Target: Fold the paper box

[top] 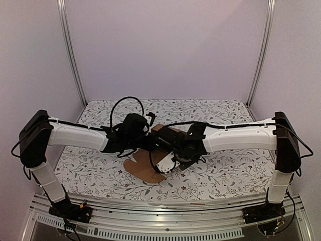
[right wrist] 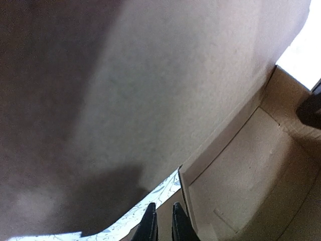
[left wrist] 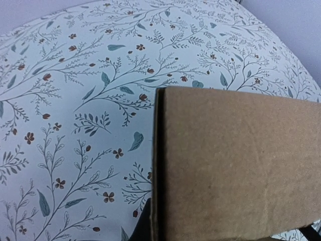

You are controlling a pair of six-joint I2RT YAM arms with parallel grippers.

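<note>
Cardboard of the paper box (right wrist: 150,100) rises just ahead of our right fingers (right wrist: 149,225), barely parted and empty; our left fingers (left wrist: 143,227) pinch one panel

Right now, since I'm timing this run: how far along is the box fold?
Done: some walls of the box stand up. In hand: left gripper seems to pinch a panel; right gripper sits at its open inside. Left: the tabbed flap lies flat, unclosed.
</note>
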